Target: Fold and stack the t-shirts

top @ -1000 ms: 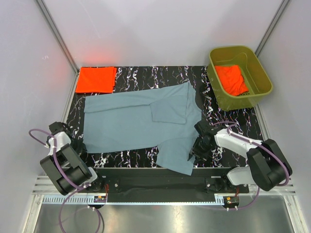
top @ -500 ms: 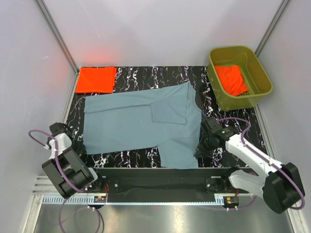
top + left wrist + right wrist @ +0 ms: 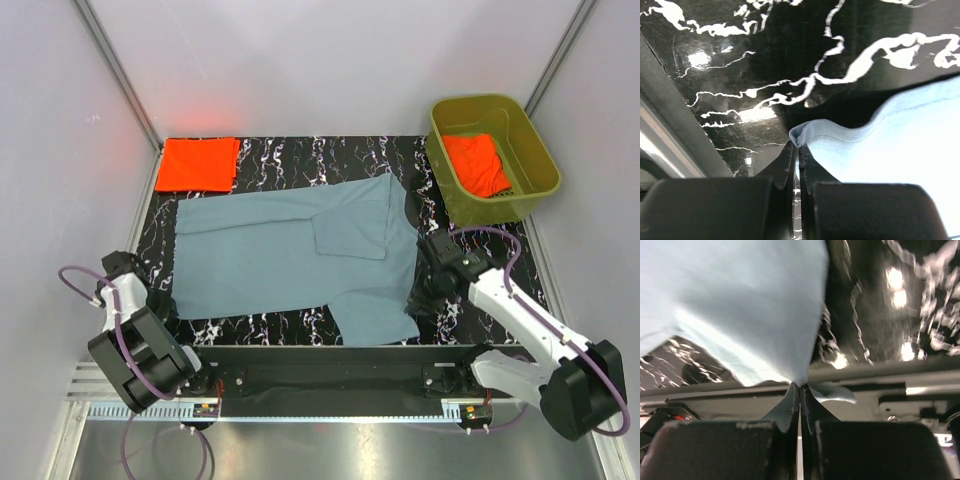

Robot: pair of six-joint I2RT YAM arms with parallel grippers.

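Note:
The large blue-grey t-shirt [image 3: 290, 250] lies spread across the black marbled table [image 3: 480, 265]. My left gripper [image 3: 168, 298] is shut on its near-left corner, and the pinched hem shows in the left wrist view [image 3: 799, 141]. My right gripper [image 3: 418, 300] is shut on its near-right corner, and the cloth [image 3: 755, 305] hangs stretched from the closed jaws in the right wrist view. A folded orange-red t-shirt [image 3: 198, 164] lies flat at the far left corner. Another orange-red t-shirt [image 3: 477, 163] lies crumpled in the tub.
The olive-green plastic tub [image 3: 520, 205] stands at the far right of the table. White walls with metal rails close in the back and sides. The table's front edge and metal frame [image 3: 880, 377] run just below the right gripper.
My right gripper has lifted and carried the shirt's near-right corner to the right and slightly back, pulling the lower hem straighter. The left gripper keeps its hold with little movement.

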